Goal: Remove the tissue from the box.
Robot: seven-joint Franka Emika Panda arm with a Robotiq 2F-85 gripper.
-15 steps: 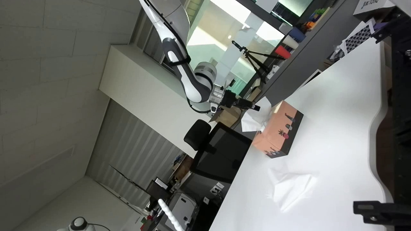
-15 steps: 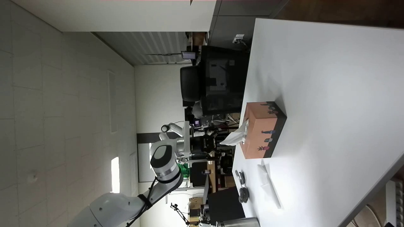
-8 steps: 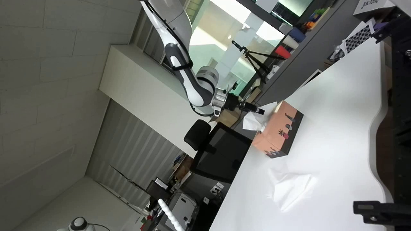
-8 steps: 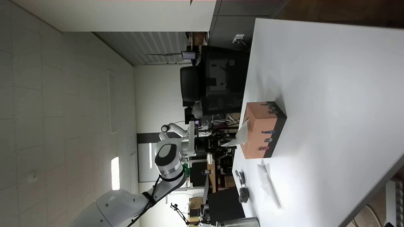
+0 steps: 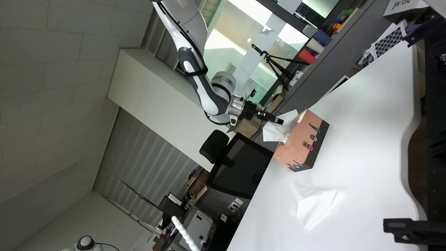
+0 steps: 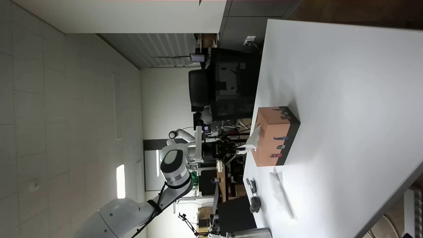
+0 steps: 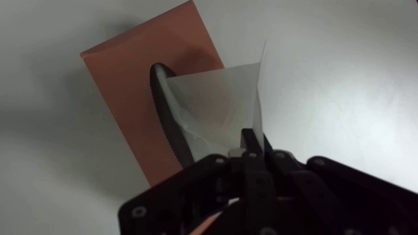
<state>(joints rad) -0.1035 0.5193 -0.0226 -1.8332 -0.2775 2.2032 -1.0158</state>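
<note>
The thin white paper tissue [image 7: 225,101] stood partly out of the black oval hole [image 7: 166,114], with its lower end in the orange cardboard box [image 6: 276,137]. Its top was pinched by the black two-fingered gripper [image 7: 258,138], whose fingers were close together with the paper between them. Half a second earlier the gripper sat a little nearer to the box. At this moment it was a bit farther off, and the tissue's top corner had gone along with it, while the box sat in the same place. That probably meant the pinch was working and the pull had just begun, but the job was not done. The lower end needed to come free, and a tight fit might lift the box or rip the paper. Farther out, a loose white tissue [image 5: 317,207] lay on the smooth white table [image 5: 376,115], near the box.
</note>
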